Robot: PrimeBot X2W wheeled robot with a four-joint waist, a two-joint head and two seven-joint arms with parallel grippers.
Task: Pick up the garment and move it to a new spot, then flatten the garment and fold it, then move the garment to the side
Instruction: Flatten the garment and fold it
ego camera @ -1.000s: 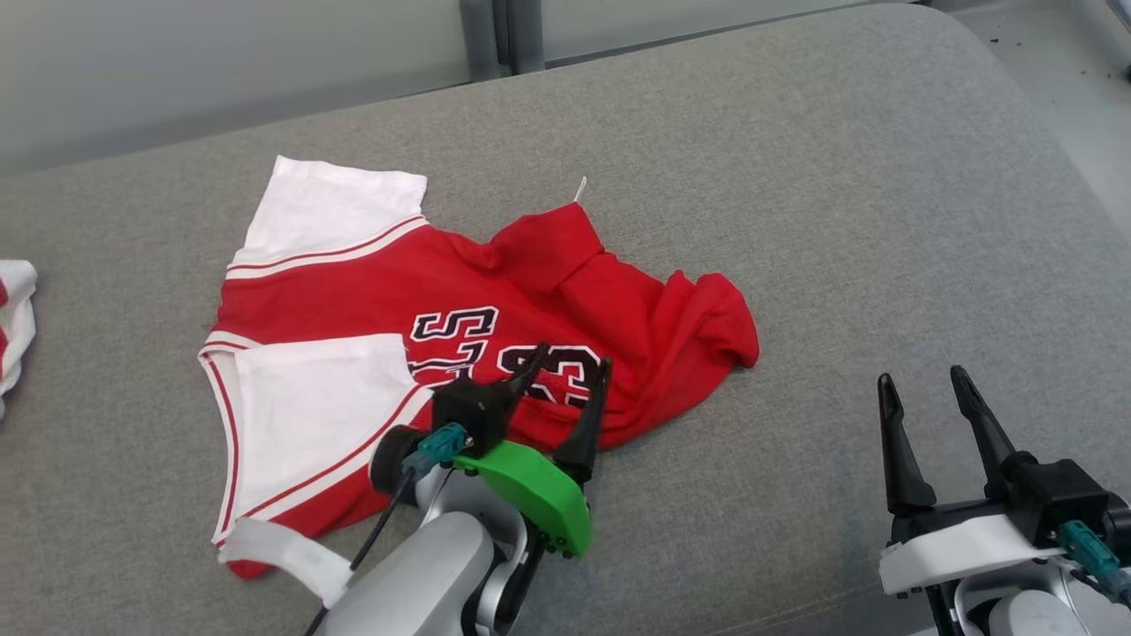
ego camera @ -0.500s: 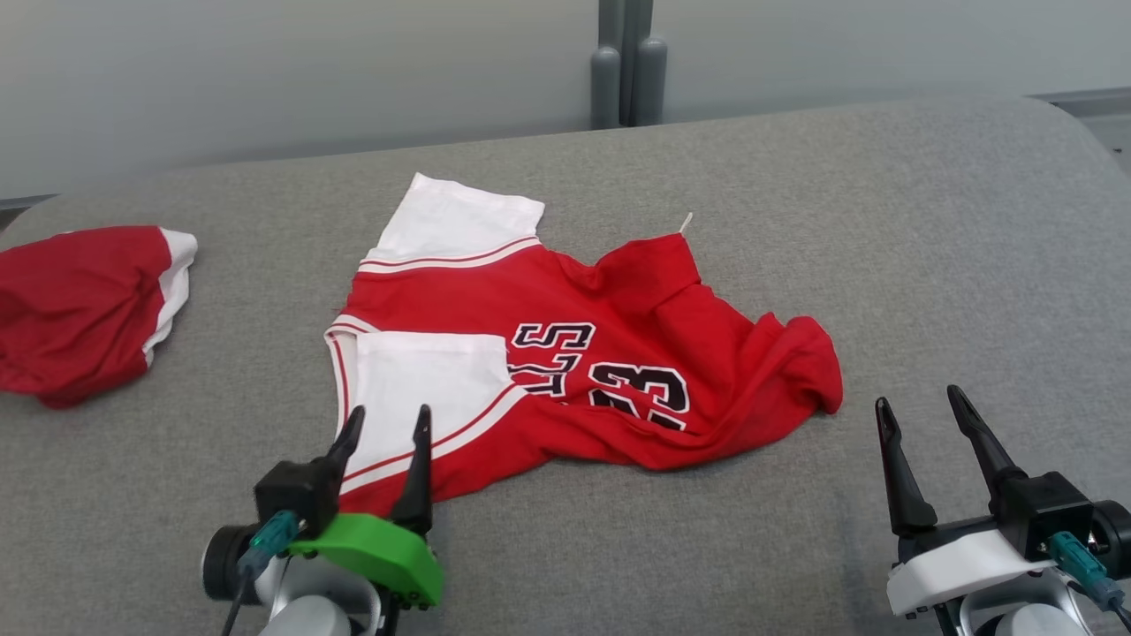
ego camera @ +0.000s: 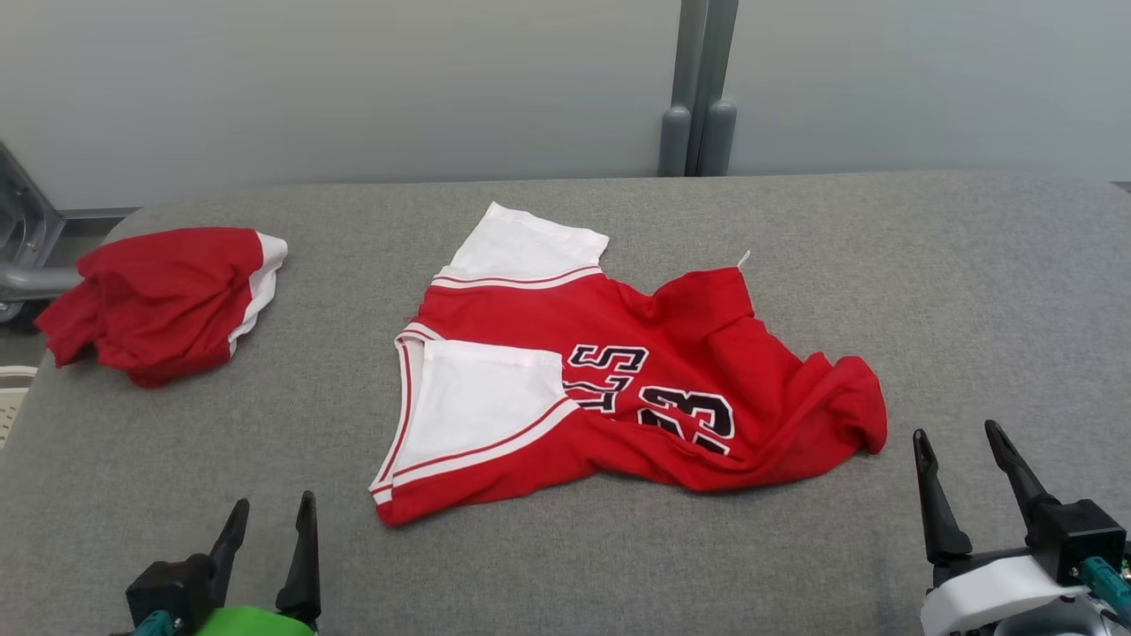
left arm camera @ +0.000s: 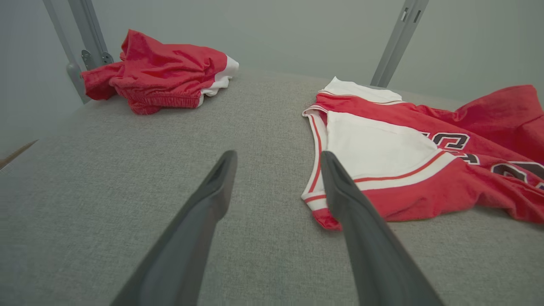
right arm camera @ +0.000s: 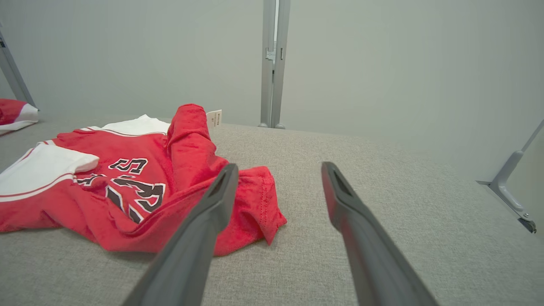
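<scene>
The garment [ego camera: 618, 353] is a red jersey with white panels and a black number. It lies crumpled on the grey padded table [ego camera: 972, 291], bunched at its right end. My left gripper [ego camera: 274, 502] is open and empty, low at the front, left of the jersey's lower corner. In the left wrist view the left gripper [left arm camera: 278, 154] points at bare table, with the garment [left arm camera: 382, 157] just to the right. My right gripper [ego camera: 955, 430] is open and empty, just right of the bunched end. The right wrist view has the right gripper [right arm camera: 279, 165] beside the garment [right arm camera: 127, 187].
A second red and white garment [ego camera: 168, 300] lies in a heap at the table's far left, also the heap [left arm camera: 165, 72]. A grey metal post [ego camera: 698, 88] stands behind the table against the wall. The table's left edge [ego camera: 26, 415] is close to the heap.
The head camera has swung, shifting the whole picture. My left gripper has drawn back from over the jersey's number to the bare table at its lower left, open throughout. The jersey keeps its shape.
</scene>
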